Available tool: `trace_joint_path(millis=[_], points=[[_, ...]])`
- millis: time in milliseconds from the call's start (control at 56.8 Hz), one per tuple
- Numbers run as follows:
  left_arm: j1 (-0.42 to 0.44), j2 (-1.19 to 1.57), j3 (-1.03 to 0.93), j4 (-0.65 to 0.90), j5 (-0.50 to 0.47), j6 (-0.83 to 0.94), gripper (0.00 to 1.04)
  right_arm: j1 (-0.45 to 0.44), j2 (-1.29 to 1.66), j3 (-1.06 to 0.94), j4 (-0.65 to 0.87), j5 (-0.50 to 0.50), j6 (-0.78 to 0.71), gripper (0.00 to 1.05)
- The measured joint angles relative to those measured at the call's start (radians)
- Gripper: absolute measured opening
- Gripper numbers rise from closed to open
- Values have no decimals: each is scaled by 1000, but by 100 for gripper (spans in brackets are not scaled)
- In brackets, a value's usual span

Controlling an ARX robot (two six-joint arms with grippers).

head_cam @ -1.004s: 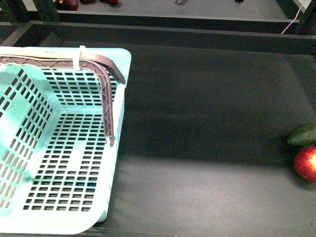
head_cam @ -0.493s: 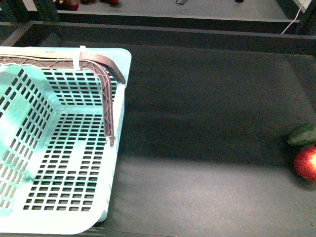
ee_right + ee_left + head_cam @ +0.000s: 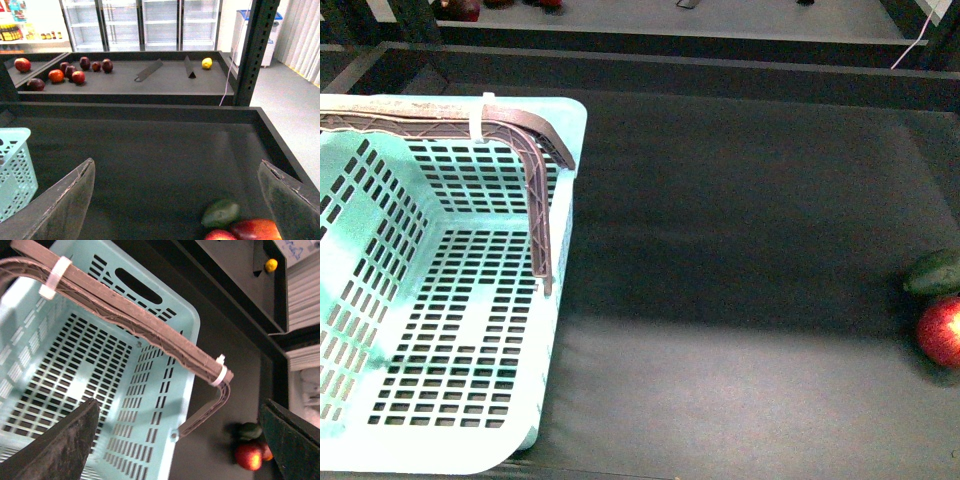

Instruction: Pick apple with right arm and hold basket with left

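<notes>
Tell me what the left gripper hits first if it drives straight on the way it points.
Probably the basket: its side wall and brown-grey handle lie between the open fingers of the left gripper. Depth is unclear, so whether handle or wall comes first cannot be told.

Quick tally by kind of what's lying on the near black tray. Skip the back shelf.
turquoise basket: 1
red fruit: 2 (the front view catches only one, at its right edge)
dark green lumpy item: 1
Total: 4
</notes>
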Motion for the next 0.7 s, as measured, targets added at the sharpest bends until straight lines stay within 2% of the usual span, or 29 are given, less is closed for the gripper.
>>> trace_joint_path(millis=[88,211,387,704], points=[[-18,183,96,39,-3,-185,98,0,0,0,0,0,0,96],[-53,361,209,49,-47,-340,98,0,0,0,0,0,0,96],[-86,563,336,52,-91,-459,98,0,0,0,0,0,0,96],[-74,729,393,31,-167,-566,98,0,0,0,0,0,0,96]])
